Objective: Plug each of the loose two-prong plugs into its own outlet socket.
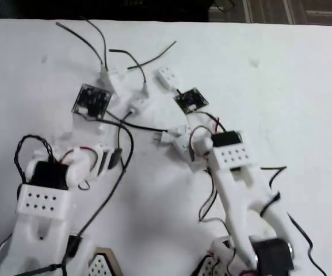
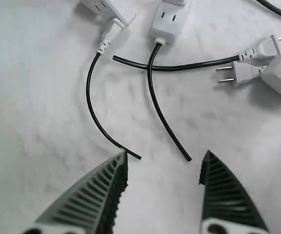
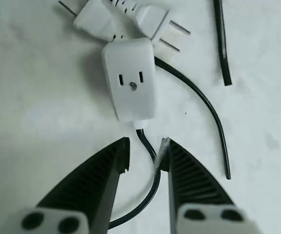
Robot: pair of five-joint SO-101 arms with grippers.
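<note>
My right gripper (image 3: 144, 152) is open by a narrow gap, its fingertips on either side of the black cord (image 3: 152, 175) just behind a white outlet socket (image 3: 130, 85) that lies face up. Beyond that socket lie two loose white two-prong plugs (image 3: 91, 19) (image 3: 150, 19), prongs bare. My left gripper (image 2: 162, 168) stands wide open above bare table, holding nothing. Ahead of it a socket (image 2: 168, 17) shows empty slots, and another socket (image 2: 106, 9) has a plug (image 2: 112, 30) at its face. In the high view the right gripper (image 1: 184, 148) is at mid-table and the left gripper (image 1: 111, 156) is left of it.
Two black square boards (image 1: 92, 99) (image 1: 191, 100) are mounted on my arms, above the white table (image 1: 292, 75) and several short black cords. Further sockets (image 1: 167, 77) (image 1: 115, 77) sit toward the back. Arm cables trail near the front edge. The table's right and far-left parts are bare.
</note>
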